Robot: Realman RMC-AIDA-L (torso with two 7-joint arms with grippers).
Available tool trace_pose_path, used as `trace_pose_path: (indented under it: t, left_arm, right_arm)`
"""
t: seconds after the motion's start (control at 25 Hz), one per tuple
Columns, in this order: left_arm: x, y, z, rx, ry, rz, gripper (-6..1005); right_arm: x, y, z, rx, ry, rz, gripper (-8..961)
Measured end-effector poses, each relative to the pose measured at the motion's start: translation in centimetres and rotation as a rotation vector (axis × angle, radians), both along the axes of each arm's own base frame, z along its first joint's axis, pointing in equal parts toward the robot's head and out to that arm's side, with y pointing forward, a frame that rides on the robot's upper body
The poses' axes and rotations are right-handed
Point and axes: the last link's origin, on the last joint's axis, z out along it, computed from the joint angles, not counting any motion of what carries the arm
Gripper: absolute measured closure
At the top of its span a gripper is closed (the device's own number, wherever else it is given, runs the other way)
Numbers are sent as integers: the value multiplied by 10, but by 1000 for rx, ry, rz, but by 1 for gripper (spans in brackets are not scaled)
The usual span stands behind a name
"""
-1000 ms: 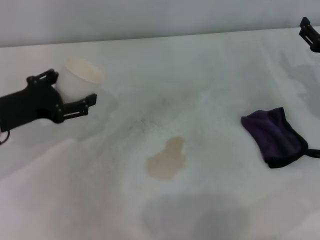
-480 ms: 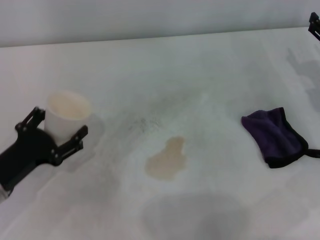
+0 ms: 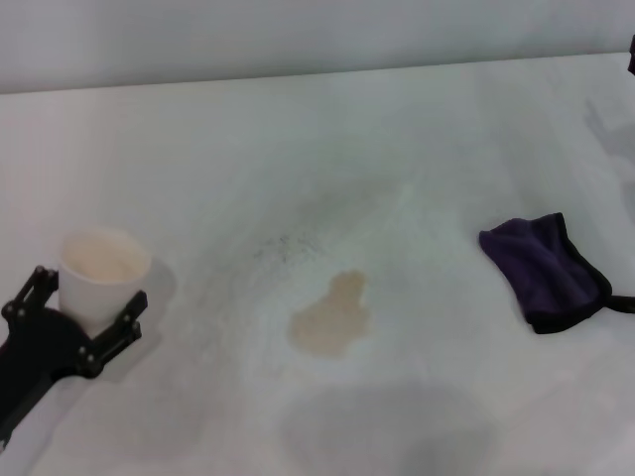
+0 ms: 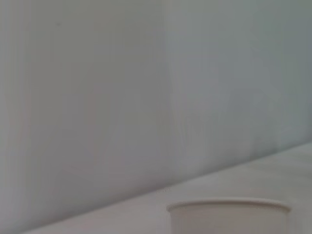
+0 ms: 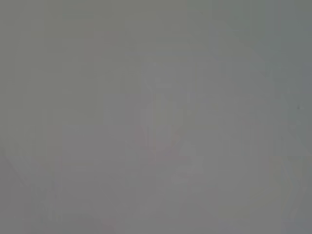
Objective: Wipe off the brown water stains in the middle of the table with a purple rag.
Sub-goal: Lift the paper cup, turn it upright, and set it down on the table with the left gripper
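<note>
The left gripper (image 3: 81, 310) is at the near left corner of the worktop (image 3: 397, 139), its two black fingers (image 3: 117, 332) on both sides of a white paper cup (image 3: 102, 273). The cup sits between them and the fingers look spread around it; whether they press on its wall I cannot tell. One second ago this gripper and the cup were farther back on the left side; half a second ago they were halfway; now both have come nearer to the robot and more to the left edge. The cup was tilted to the right one second ago and is nearer upright now.

The right gripper (image 3: 631, 55) shows only as a dark sliver at the far right edge, and I cannot tell if it is open or closed. It has moved out of view step by step since one second ago.

The stain (image 3: 332, 317), a pale tan blotch, lies in the middle of the worktop, unchanged. The rag (image 3: 544, 270), dark purple with a black edge, lies crumpled on the right side, well apart from the stain and in the same place as before.

The left wrist view shows the cup's rim (image 4: 228, 205) close up against a plain grey wall. The right wrist view shows only grey blur.
</note>
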Motion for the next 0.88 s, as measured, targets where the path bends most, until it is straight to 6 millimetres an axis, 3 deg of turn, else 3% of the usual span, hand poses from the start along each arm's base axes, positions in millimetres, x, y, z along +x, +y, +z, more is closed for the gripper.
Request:
trace_pose_path:
  t: [0.88]
  left_arm:
    - [-9, -22, -19, -49, 39, 59, 127]
  right_arm:
    - [4, 2, 3, -7, -21, -31, 108]
